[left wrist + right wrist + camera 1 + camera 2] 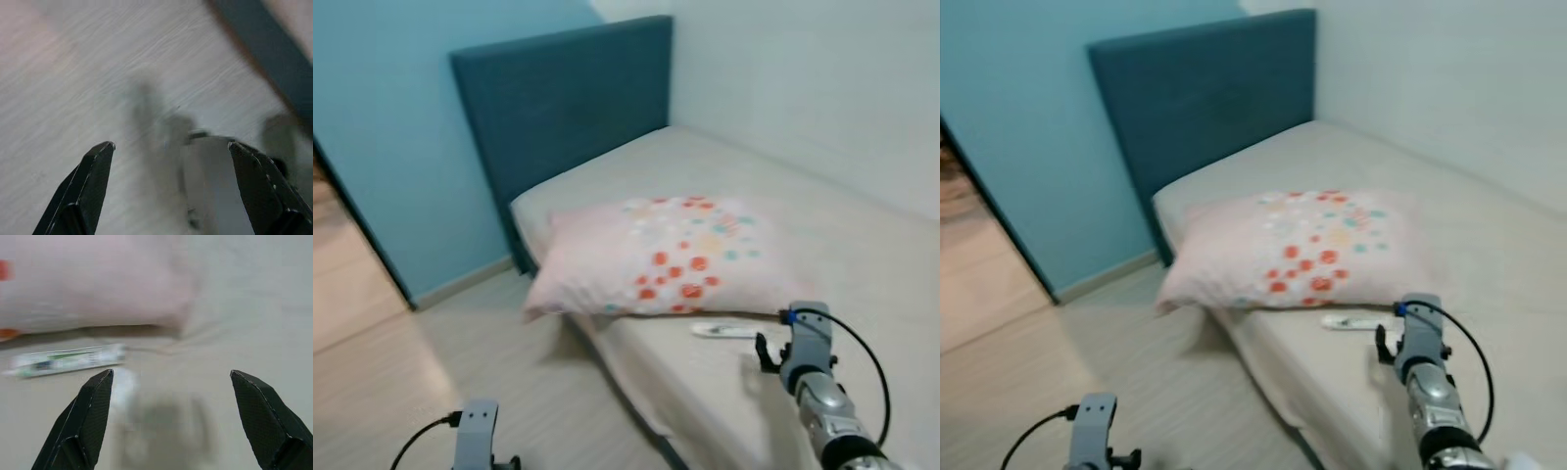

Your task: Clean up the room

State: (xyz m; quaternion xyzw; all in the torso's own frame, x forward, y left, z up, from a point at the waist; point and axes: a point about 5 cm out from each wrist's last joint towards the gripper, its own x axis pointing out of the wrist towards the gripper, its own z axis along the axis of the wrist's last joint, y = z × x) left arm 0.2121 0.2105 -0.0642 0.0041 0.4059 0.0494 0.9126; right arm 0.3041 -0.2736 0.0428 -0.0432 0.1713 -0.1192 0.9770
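Claws come first, nearest the camera: the left claw (168,147) hangs low over the pale wood floor (401,382) beside the bed, its fingers spread wide and holding nothing, while the right claw (171,377) is raised over the mattress, fingers likewise spread and empty. Just past the right claw a white toothpaste tube (724,330) lies flat on the beige bed (862,255), close to the near edge of a pink pillow (656,259) with red and teal dots, which overhangs the mattress side. Farther back stands the dark blue headboard (568,98) against the blue wall (391,127).
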